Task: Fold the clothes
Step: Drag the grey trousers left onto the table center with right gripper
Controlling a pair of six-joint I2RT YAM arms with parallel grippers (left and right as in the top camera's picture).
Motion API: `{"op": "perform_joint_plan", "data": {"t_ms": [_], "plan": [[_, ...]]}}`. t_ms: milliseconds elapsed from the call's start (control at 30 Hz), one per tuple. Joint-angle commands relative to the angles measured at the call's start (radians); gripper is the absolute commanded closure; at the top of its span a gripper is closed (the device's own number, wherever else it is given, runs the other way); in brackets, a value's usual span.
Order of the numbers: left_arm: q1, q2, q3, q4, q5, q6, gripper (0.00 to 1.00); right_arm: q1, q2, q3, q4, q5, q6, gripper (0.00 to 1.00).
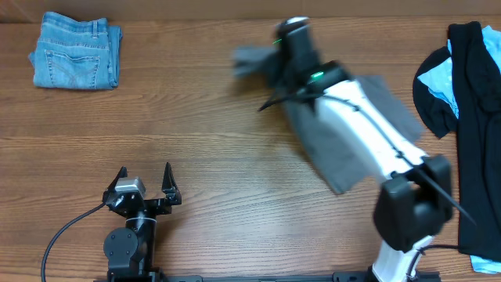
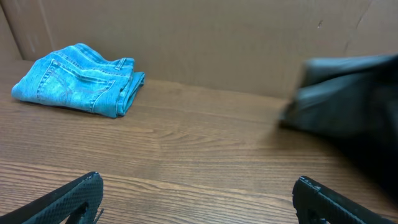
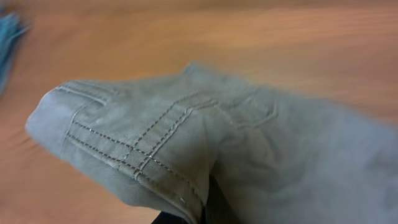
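- The grey-khaki shorts (image 1: 335, 160) hang from your right claw over mid-desk, a little toward 3 o'clock. They are open and rumpled, with no fold in them yet.
- Their long axis runs from about 10 o'clock to about 4 o'clock. The stitched end shown in the right wrist view points toward 10 o'clock and looks raised off the desk (image 1: 196, 125). The other end trails toward 4 o'clock.
- Your right claw (image 1: 291, 39) is pressed together at that 10 o'clock end. Judging by the cloth draped close under its camera, it is pinching the shorts.
- The denim shorts (image 1: 76, 51) sit at the far 10 o'clock corner, already folded into a neat packet, so that piece looks done.
- The black garment (image 1: 473, 102) and the light-blue garment (image 1: 438, 82) lie heaped together at the 3 o'clock edge, unfolded, so you have those two left.
- Your left claw (image 1: 145, 182) rests near 7 o'clock, spread wide, holding nothing and well apart from every garment.
- By my reckoning, roughly a quarter of the job is finished.
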Motion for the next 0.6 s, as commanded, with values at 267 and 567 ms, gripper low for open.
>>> {"op": "perform_joint_plan", "data": {"t_ms": [267, 567], "plan": [[-0.006, -0.008, -0.003, 0.0, -0.01, 0.004, 0.0, 0.395, 0.153, 0.025, 0.103, -0.12, 0.162, 0.53], [-0.006, -0.008, -0.003, 0.0, -0.01, 0.004, 0.0, 0.302, 0.011, 0.125, -0.115, -0.08, 0.147, 0.26]]}}
